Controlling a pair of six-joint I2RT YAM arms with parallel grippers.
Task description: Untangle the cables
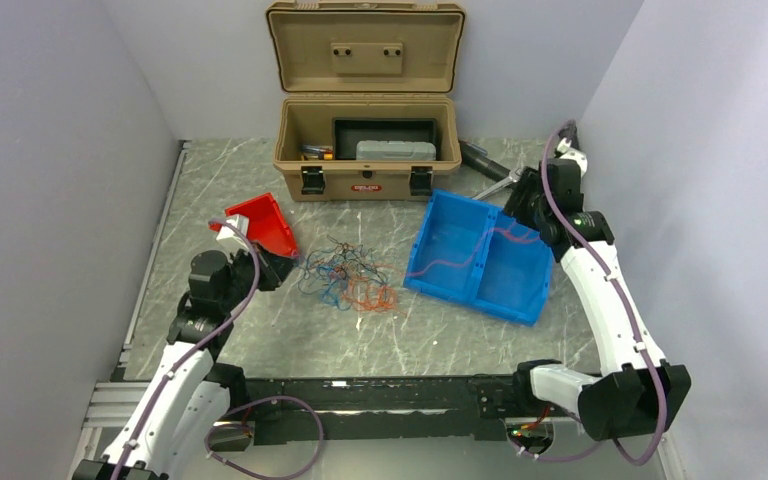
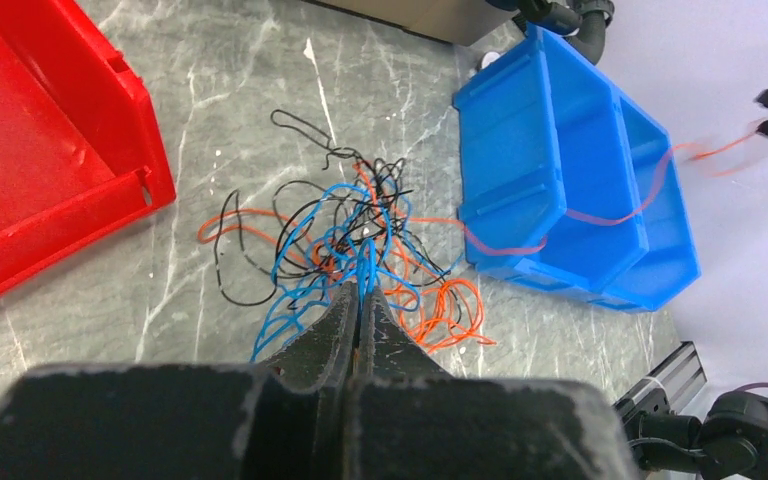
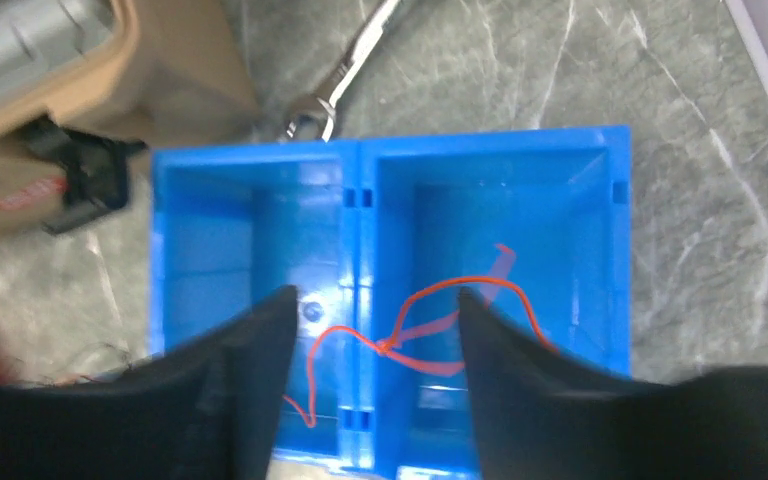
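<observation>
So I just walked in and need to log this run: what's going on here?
The left gripper is shut on a tangle of thin orange, blue and black wires lying on the grey marbled table. The right gripper hangs open over a blue two-compartment plastic bin, where one loose orange wire lies draped across the divider.

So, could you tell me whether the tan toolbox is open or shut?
Open: the toolbox has its lid raised, the inside showing.
</observation>
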